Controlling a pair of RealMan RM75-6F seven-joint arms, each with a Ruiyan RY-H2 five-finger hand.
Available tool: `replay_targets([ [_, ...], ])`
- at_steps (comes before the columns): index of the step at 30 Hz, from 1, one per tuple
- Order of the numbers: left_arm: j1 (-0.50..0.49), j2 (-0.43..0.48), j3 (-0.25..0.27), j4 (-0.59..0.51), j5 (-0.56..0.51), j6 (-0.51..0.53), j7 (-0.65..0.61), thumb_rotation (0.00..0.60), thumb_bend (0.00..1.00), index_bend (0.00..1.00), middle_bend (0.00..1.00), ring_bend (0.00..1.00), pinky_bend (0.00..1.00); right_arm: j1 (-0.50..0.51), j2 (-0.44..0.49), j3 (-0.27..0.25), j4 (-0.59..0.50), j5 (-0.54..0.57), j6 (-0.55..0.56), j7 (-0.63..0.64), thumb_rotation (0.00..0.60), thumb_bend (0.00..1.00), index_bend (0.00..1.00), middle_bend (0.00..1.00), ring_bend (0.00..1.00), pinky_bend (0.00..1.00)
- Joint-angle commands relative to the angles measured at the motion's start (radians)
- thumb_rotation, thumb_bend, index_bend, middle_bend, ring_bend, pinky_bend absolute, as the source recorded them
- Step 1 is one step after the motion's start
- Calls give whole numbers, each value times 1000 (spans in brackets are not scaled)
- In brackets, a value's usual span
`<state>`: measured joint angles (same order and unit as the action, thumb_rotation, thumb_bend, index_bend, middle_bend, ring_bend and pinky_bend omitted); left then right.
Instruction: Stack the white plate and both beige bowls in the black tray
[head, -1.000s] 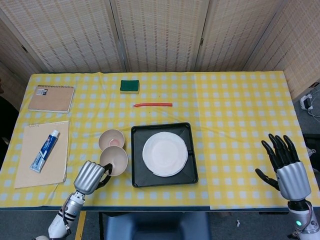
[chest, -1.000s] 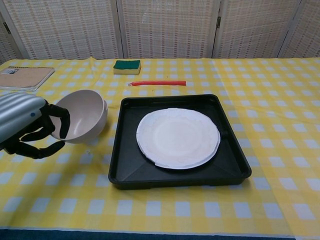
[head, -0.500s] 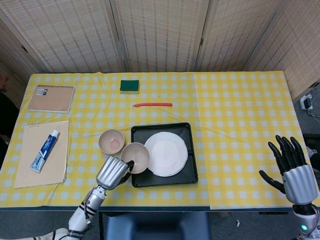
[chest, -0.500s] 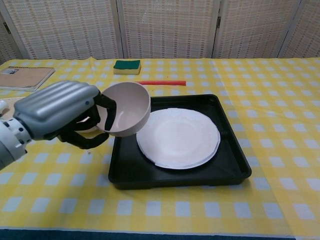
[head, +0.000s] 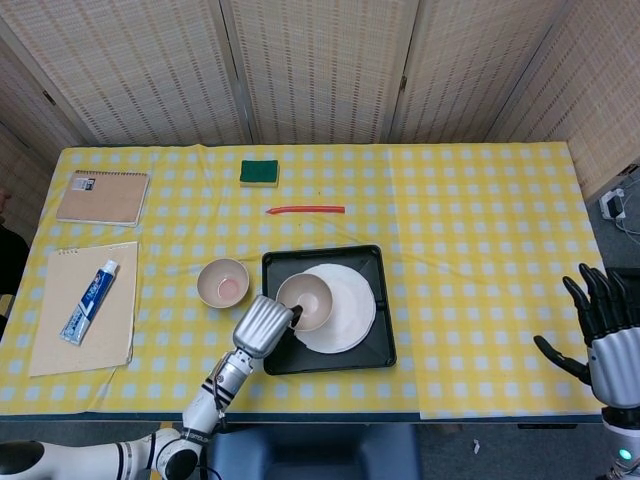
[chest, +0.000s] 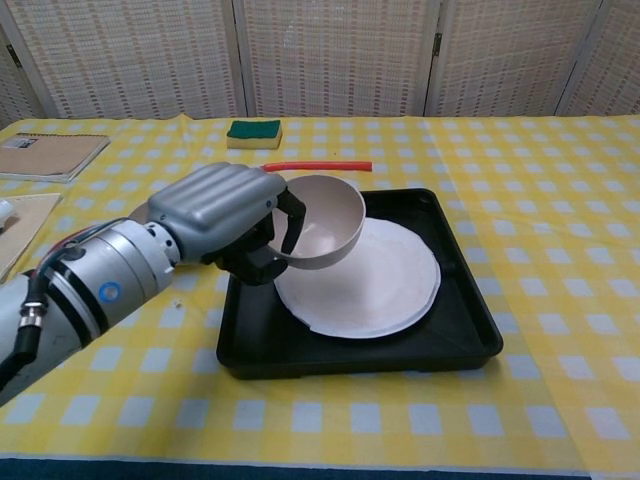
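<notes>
My left hand (head: 264, 324) (chest: 222, 212) grips a beige bowl (head: 306, 301) (chest: 324, 221) by its near rim and holds it above the left part of the white plate (head: 344, 310) (chest: 388, 288). The plate lies in the black tray (head: 375, 345) (chest: 458, 330). A second beige bowl (head: 223, 282), pinkish inside, sits on the cloth left of the tray; in the chest view my arm hides it. My right hand (head: 606, 335) hangs open off the table's right front corner.
A red straw (head: 305, 210) (chest: 316, 166) and a green sponge (head: 259, 172) (chest: 253, 131) lie behind the tray. At the left are a notebook (head: 102, 196) (chest: 48, 155) and a toothpaste tube (head: 90, 301) on a tan pad (head: 60, 330).
My left hand has carried the bowl rightward from the cloth beside the tray to above the plate's left part. My right hand has drifted right and down, toward the frame's corner.
</notes>
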<state>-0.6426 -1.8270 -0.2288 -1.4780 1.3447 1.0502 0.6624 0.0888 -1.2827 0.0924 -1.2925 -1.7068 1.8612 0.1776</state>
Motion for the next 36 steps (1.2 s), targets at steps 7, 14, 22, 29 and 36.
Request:
replay_targets([
  [7,-61,-101,-1,152,-16,5,-19,600,453,626,1000,1000,1000,5,7,-2,-6,12,-36,30,600,161,0,0,0,0],
  [14,-75,-139,19,188,5,29,-51,600,453,625,1000,1000,1000,3,12,6,-7,23,-40,44,600,160,0,0,0,0],
  [22,-88,-179,37,237,23,41,-89,600,453,590,1000,1000,1000,-7,16,8,-18,22,-27,63,600,160,0,0,0,0],
  [29,-92,-191,45,244,43,64,-107,600,374,420,1000,1000,1000,-12,24,10,-19,18,-17,79,600,160,0,0,0,0],
  [36,-72,-135,59,139,37,84,-55,600,214,246,1000,1000,1000,-16,22,9,-21,10,-8,77,600,161,0,0,0,0],
])
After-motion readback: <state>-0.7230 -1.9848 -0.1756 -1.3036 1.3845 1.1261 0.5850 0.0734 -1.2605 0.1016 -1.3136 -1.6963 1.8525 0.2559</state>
